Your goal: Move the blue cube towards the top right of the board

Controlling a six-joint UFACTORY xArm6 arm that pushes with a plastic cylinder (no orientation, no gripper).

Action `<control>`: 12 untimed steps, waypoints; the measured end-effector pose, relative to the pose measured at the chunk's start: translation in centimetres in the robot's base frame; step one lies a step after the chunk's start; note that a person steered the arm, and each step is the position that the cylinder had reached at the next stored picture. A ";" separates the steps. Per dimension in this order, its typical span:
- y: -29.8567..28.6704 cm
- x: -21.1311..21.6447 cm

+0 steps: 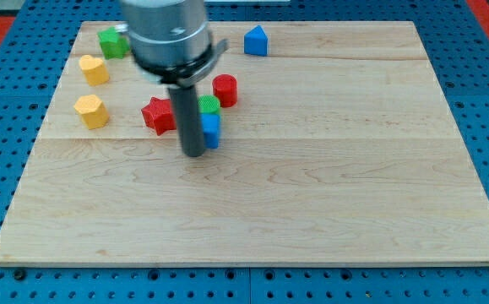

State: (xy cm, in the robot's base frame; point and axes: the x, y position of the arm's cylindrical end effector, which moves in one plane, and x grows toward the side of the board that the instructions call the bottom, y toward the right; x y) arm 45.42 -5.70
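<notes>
Look: my tip (193, 154) touches the blue cube's (212, 131) left side, holding nothing; a green block (209, 105) sits just above. You'll find no readable writing.

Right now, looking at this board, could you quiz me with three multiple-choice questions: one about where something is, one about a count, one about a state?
1. Where is my tip relative to the blue cube?
A. At its left side in the view
B. Far to its right
C. At the board's bottom edge

2. How many yellow blocks are there?
A. One
B. Two
C. Four

3. The blue cube is:
A. Alone at the top right
B. Off the board
C. Close against a green block

Answers: 1 A, the rod covers the cube's left side. 2 B, one yellow block above another at the view's left. 3 C, the green block sits just above it.
</notes>
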 end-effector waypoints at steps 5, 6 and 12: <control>1.2 -5.5; 6.9 -7.5; 16.1 -15.8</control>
State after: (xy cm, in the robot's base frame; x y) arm 29.61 10.40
